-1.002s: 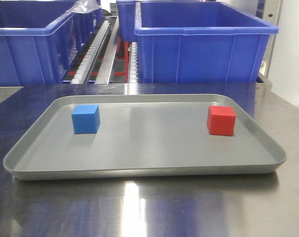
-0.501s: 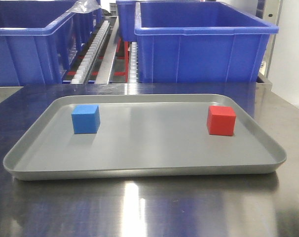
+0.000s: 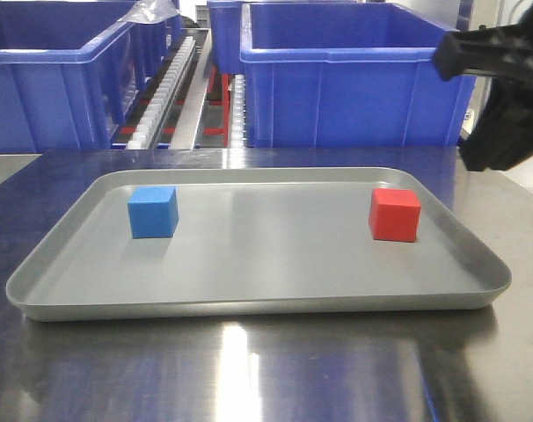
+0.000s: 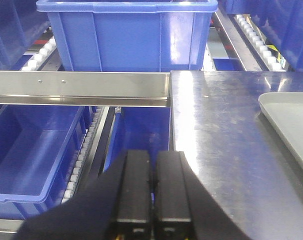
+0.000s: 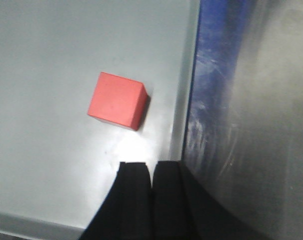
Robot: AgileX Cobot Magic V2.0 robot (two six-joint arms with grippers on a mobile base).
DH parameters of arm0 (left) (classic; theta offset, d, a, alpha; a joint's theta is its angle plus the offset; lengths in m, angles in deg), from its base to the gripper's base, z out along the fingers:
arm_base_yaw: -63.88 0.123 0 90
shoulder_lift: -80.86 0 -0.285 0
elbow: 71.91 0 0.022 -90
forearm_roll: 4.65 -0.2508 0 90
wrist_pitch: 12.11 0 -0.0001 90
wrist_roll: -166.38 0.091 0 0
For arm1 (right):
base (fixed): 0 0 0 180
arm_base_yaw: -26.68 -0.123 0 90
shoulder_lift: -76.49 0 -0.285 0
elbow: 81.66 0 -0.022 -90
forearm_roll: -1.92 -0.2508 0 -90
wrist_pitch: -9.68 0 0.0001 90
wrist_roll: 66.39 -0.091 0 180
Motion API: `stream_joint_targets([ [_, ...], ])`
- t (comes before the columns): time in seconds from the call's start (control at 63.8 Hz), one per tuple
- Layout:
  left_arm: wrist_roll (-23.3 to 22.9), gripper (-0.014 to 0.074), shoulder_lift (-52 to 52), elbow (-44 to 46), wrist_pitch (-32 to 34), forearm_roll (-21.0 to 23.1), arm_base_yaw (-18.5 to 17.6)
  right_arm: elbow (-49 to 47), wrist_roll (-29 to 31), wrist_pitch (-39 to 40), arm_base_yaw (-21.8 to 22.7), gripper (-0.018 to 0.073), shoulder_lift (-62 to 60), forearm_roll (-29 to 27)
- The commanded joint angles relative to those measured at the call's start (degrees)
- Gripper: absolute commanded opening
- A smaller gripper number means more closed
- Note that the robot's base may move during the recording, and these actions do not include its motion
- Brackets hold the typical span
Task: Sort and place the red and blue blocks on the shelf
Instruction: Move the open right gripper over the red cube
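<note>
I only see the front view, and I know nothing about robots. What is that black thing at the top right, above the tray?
Observer: That is the robot's right hand. Its wrist view shows the fingers pressed together, holding nothing.
Operator: Is it near the red block?
Observer: In that view the red block lies up and left of the fingertips, untouched, close to the right rim of the tray.
Operator: Where is the other hand?
Observer: The left hand is shut too. It is by the left edge of the table, facing a steel shelf rail with a blue crate below it.
</note>
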Motion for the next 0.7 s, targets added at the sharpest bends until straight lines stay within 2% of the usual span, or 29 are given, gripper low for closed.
stream_joint_targets([
  [0.0,-0.5,0.0123,0.9,-1.7,4.5,0.2,0.1,-2.6,0.0,3.2,-0.6,0.0053,-0.6,0.1],
  [0.689,-0.5,0.0123,0.9,-1.7,4.5,0.2,0.1,-4.9,0.0,3.6,-1.5,0.0053,4.3,-0.2],
])
